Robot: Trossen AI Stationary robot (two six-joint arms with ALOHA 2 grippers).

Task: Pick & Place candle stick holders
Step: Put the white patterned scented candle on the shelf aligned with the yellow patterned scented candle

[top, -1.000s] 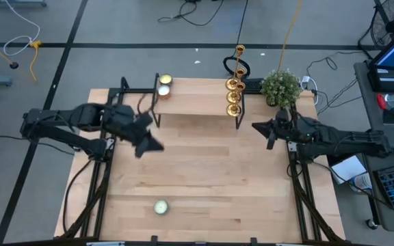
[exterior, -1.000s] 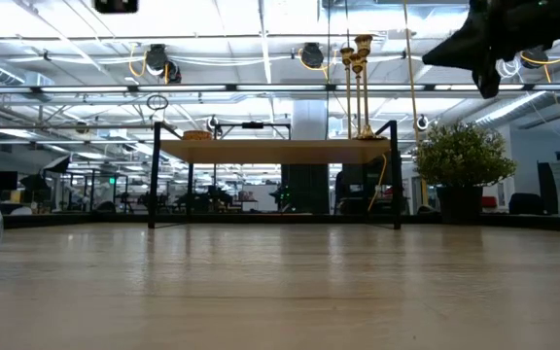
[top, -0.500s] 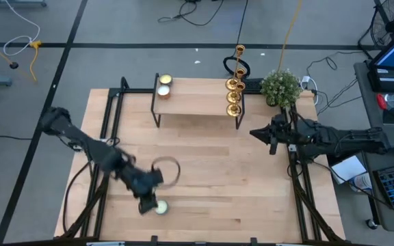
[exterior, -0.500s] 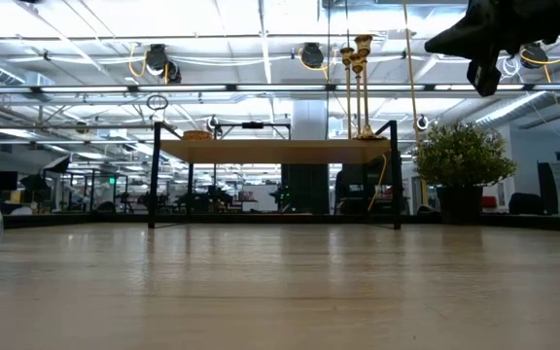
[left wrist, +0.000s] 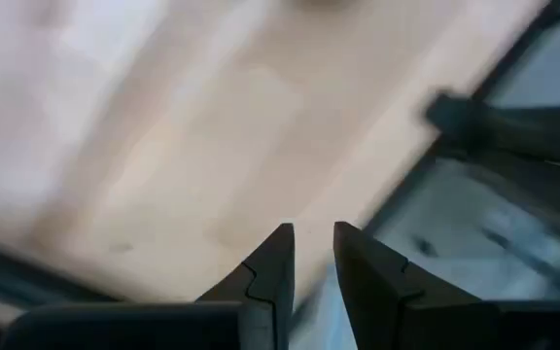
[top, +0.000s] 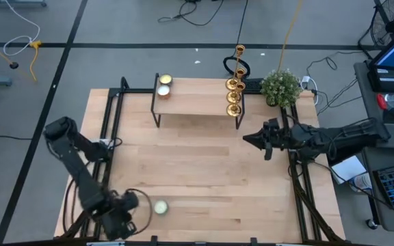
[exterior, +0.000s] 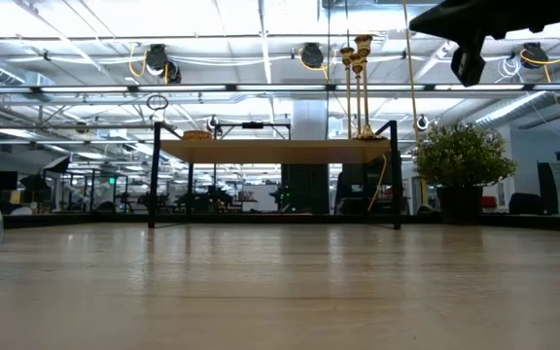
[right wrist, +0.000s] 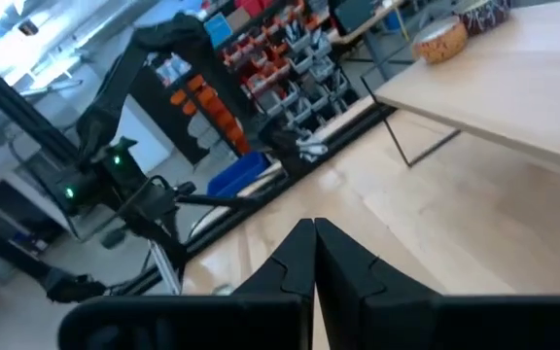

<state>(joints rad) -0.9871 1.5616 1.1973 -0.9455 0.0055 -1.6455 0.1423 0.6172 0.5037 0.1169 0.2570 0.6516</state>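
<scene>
The candle stick holders (top: pixel 234 96) stand untouched in a row at the right end of the raised shelf (top: pixel 190 102), where the right claw (top: pixel 252 139), clenched and empty, hovers nearest. The left claw (top: pixel 115 222), slightly parted and empty, hangs near a disc candle (top: pixel 160 207) at the surface's (top: pixel 211 178) front edge.

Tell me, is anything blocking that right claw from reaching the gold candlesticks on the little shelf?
Nothing visible is. The right gripper, shut, hangs in the air over bare table in front of the shelf. The candlesticks stand at the shelf's right end, and the plant sits off to the side.
</scene>
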